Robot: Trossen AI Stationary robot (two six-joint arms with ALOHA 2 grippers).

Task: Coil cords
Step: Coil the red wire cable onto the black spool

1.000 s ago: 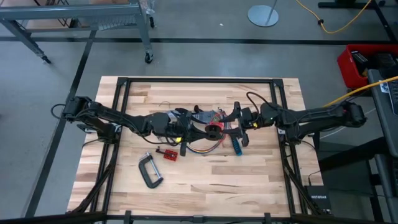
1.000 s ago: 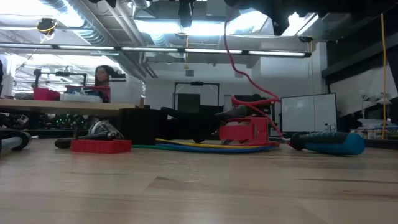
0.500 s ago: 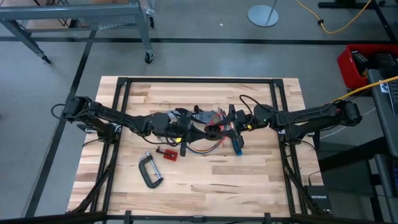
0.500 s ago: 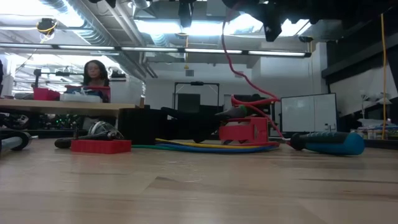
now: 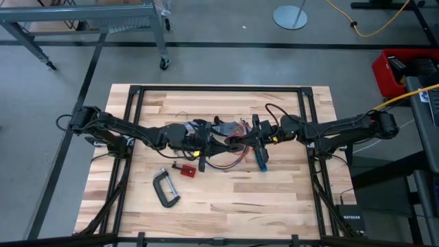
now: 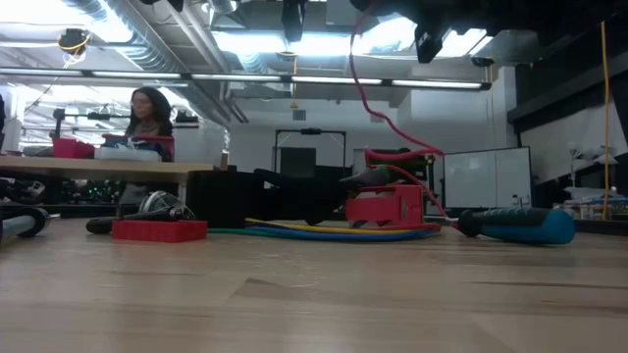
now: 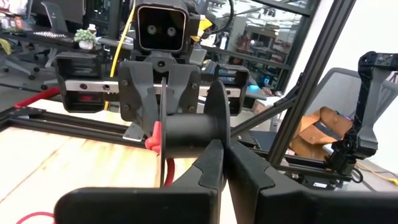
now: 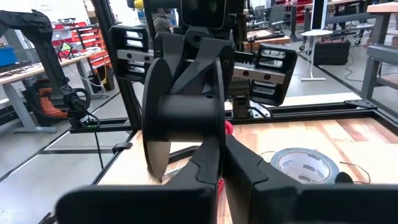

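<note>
A black spool (image 5: 233, 143) hangs above the middle of the table between my two grippers. My left gripper (image 5: 210, 145) comes from the left and my right gripper (image 5: 252, 139) from the right; both point level and are shut on it. A thin red cord (image 6: 385, 120) runs from the spool down to a red part (image 6: 385, 208) on the table. A cord of coloured strands (image 5: 223, 165) lies in a loop on the table just nearer than the spool. My left gripper pinches the rim of one spool flange (image 7: 217, 127) between its two fingers (image 7: 208, 163), level, from the table's left. The spool is lifted clear of the table with its axis level. My right gripper pinches the rim of the other flange (image 8: 215, 121) between its two fingers (image 8: 208, 158), level, from the table's right, facing my left gripper. Red cord (image 8: 227, 128) shows beside the fingertips.
A blue-handled screwdriver (image 5: 261, 159) lies just below my right gripper. A grey tape roll (image 8: 304, 165) lies beyond the spool. A small red block (image 5: 186, 169) and a black C-clamp (image 5: 164, 189) sit nearer the front. A person sits in the room behind.
My right gripper has gone toward the table's left, up to the spool. Its wide-open fingers have shut on the spool's flange. The spool has stayed where it was.
</note>
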